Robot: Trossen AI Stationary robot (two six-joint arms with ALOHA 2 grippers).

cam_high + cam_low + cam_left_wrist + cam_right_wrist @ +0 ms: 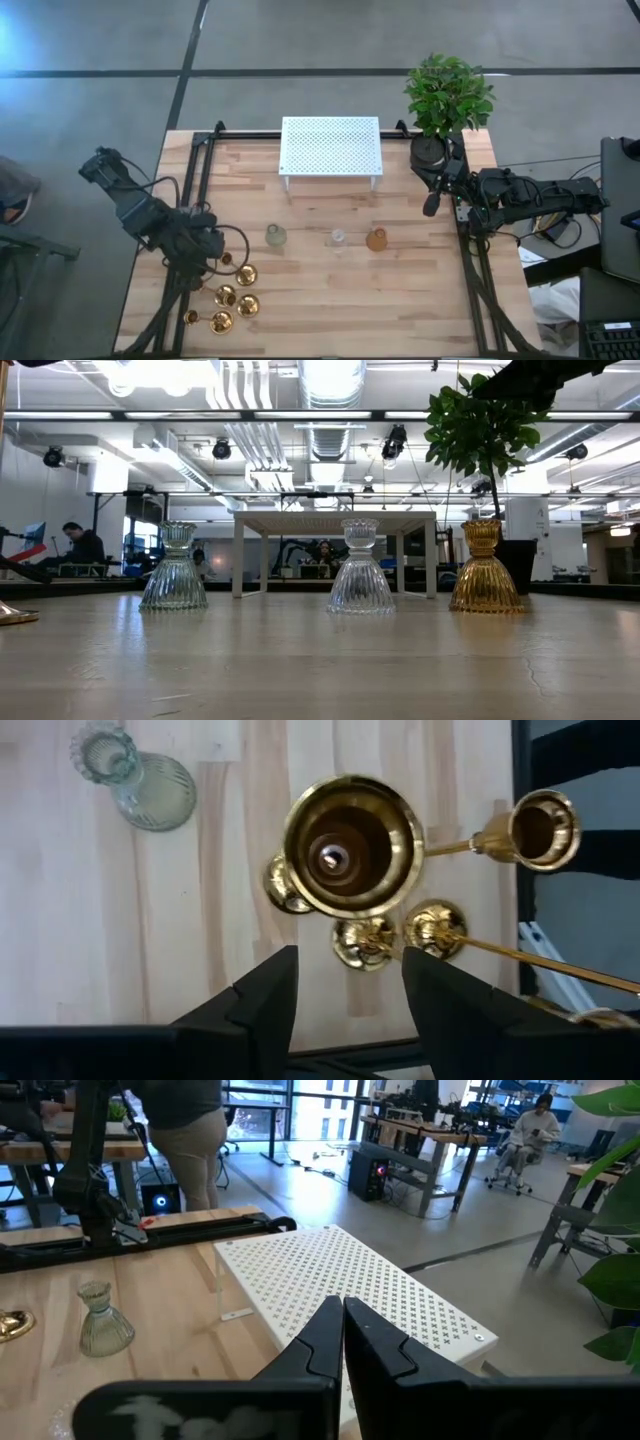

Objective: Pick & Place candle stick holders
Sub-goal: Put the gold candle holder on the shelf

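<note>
Several gold candle stick holders [236, 296] cluster near the table's front left corner. In the left wrist view one stands upright, its top cup [350, 845] facing the camera. Others stand beside it, and round gold bases [433, 927] sit close by. My left gripper [345, 960] hangs open just above the first one [215, 250], both fingers short of it and apart from the cup. My right gripper [342, 1320] is shut and holds nothing, level at the table's far right [432, 205].
Three ribbed glass holders, greenish [275, 236], clear [338, 238] and amber [376, 239], stand in a row across mid-table. A white perforated shelf [330, 150] stands at the far edge, with a potted plant [447, 95] at the far right. People show in the room beyond.
</note>
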